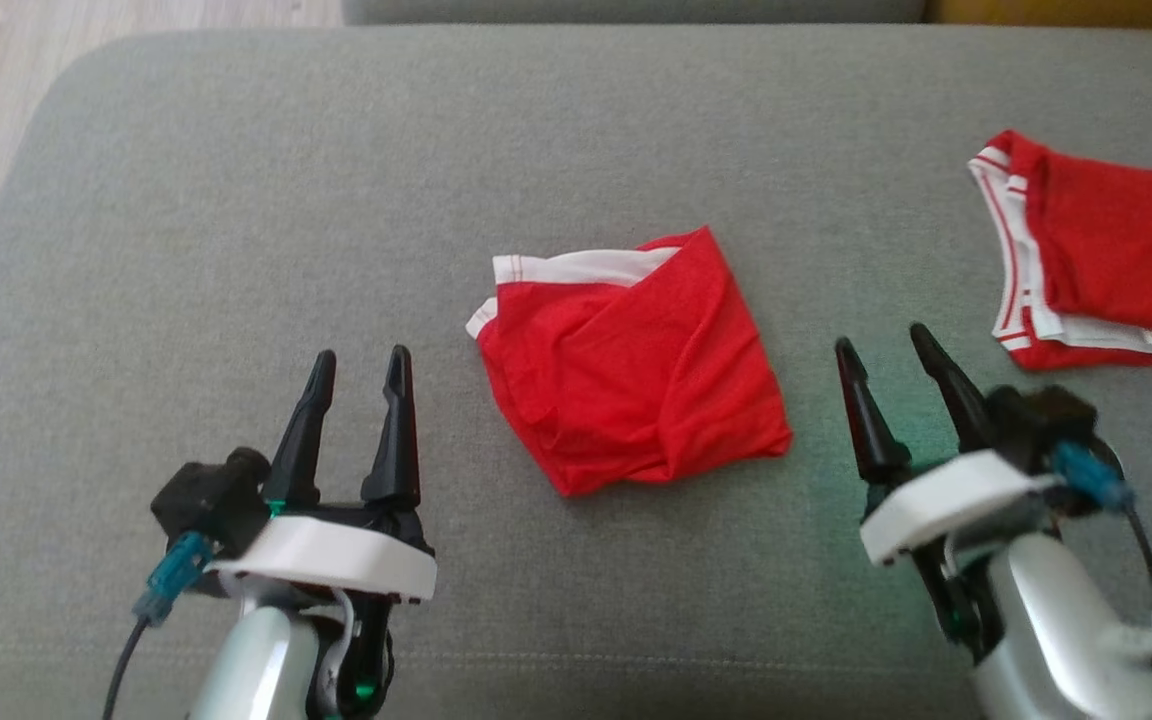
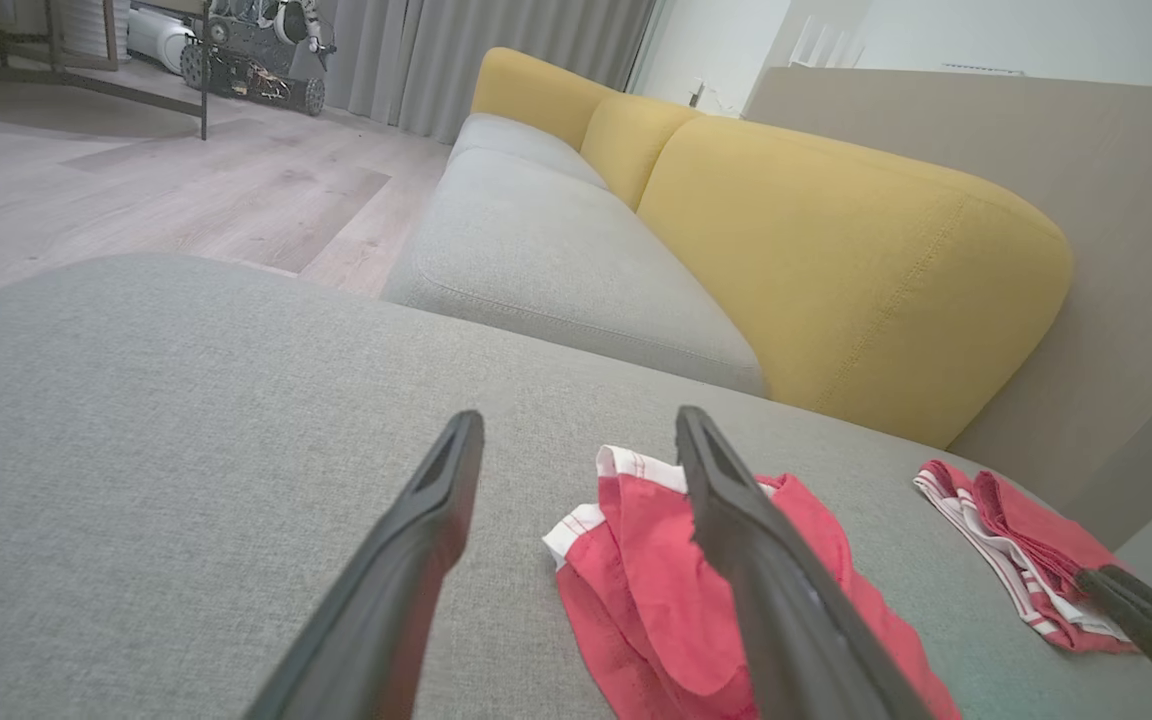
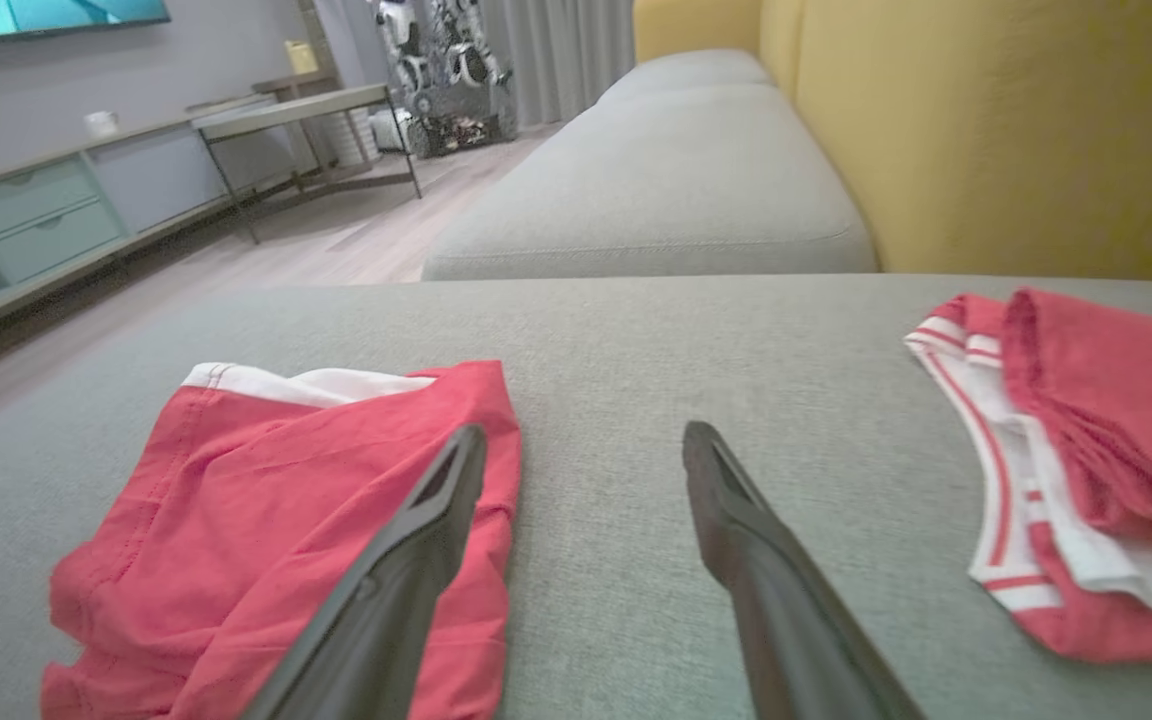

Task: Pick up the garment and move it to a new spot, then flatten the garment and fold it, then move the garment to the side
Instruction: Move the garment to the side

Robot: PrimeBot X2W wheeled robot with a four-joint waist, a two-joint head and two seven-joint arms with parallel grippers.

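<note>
Around: spare red garment (image 1: 1106,260) just ahead-right of right gripper (image 1: 881,338), yellow sofa back (image 2: 836,250) beyond | Garment (image 1: 631,365): folded on grey cushion (image 1: 236,200) between both grippers, touching neither | Arms: left gripper (image 1: 361,356) and right low, fingers forward, jaws spread, empty

- We see soft, even daylight; shadows stay faint.
- The right gripper (image 1: 881,338) looks slightly smeared, with a green glow on the cushion (image 1: 576,130) just beside it.
- Our wrist views bend at their edges.

Living room; yellow sofa (image 2: 836,260); TV cabinet (image 3: 46,215).
</note>
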